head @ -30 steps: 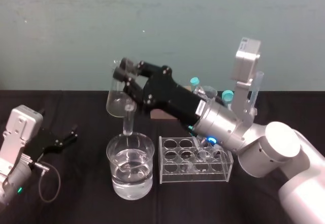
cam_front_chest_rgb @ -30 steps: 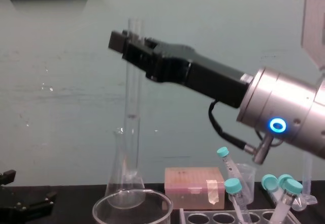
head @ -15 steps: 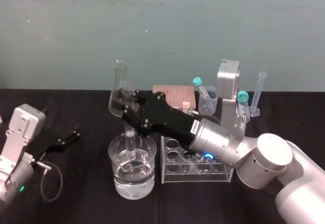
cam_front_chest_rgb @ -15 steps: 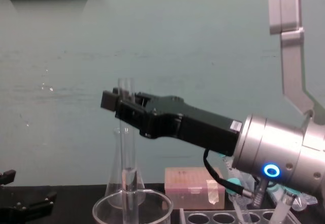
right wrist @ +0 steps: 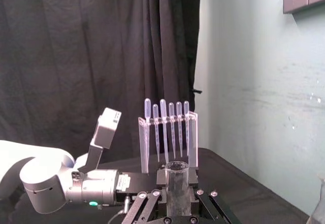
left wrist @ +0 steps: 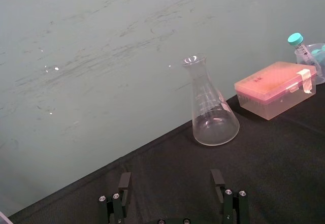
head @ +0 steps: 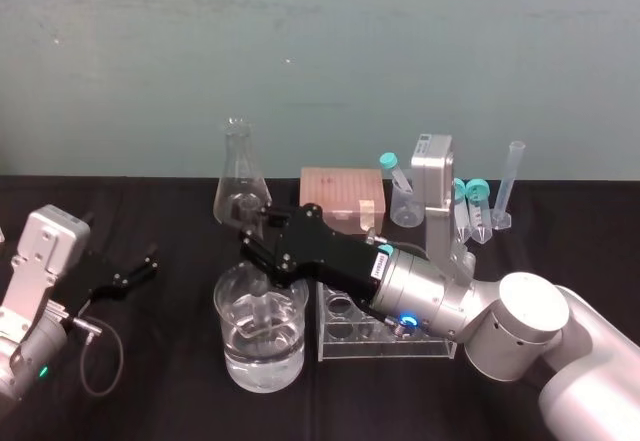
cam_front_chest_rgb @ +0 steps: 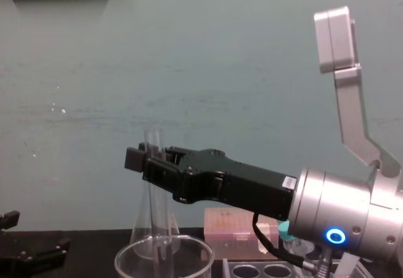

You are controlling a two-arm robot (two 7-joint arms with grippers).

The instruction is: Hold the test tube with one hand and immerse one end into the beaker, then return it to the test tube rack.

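The right claw (head: 256, 238) is seen pinching the test tube (cam_front_chest_rgb: 154, 142) near its upper end, with the open rim left standing just above the fingers (right wrist: 177, 176). Compared with a second ago, the claw has been brought down markedly and is now held close over the beaker (head: 222, 306), which sits directly below it on the black counter (head: 160, 361). The tube is kept upright, and its lower part has been sunk below the beaker's rim (cam_front_chest_rgb: 165, 250), where earlier it hung just above the glass. How far it is dipped into the water cannot be told. The test tube rack (head: 340, 339) is found under the arm, just behind the claw's wrist, and a conical flask (head: 237, 176) is seen beyond the claw's tips. The left claw (head: 140, 263) is parked on the counter well off to the side, its fingers spread (left wrist: 171, 181).
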